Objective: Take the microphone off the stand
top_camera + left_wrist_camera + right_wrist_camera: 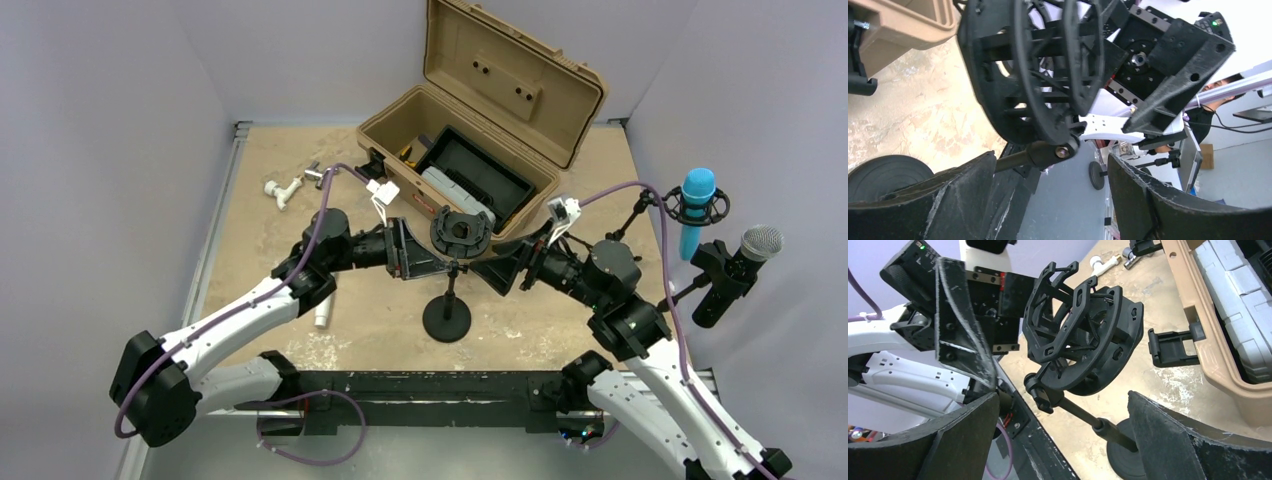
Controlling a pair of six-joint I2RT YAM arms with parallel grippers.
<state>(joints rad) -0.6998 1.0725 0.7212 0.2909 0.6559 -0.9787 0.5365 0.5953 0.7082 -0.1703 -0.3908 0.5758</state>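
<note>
A black desk stand with a round base (447, 320) and a thin pole carries a black ring-shaped shock mount (460, 232), which looks empty. My left gripper (418, 252) is open just left of the mount; my right gripper (503, 270) is open just right of it. In the left wrist view the mount (1033, 75) is above the open gripper (1063, 200) and the pole (1013, 160) runs by the left finger. In the right wrist view the mount (1083, 335) and pole (1088, 420) lie between the open fingers (1193, 440). A blue microphone (697, 205) and a silver-headed microphone (745, 265) sit on stands at the right.
An open tan toolbox (480, 110) stands behind the stand, with a black tray and grey case inside. White pipe fittings (282, 190) lie at the back left, and a small white piece (322, 315) lies near the left arm. A black rail (430, 385) runs along the near edge.
</note>
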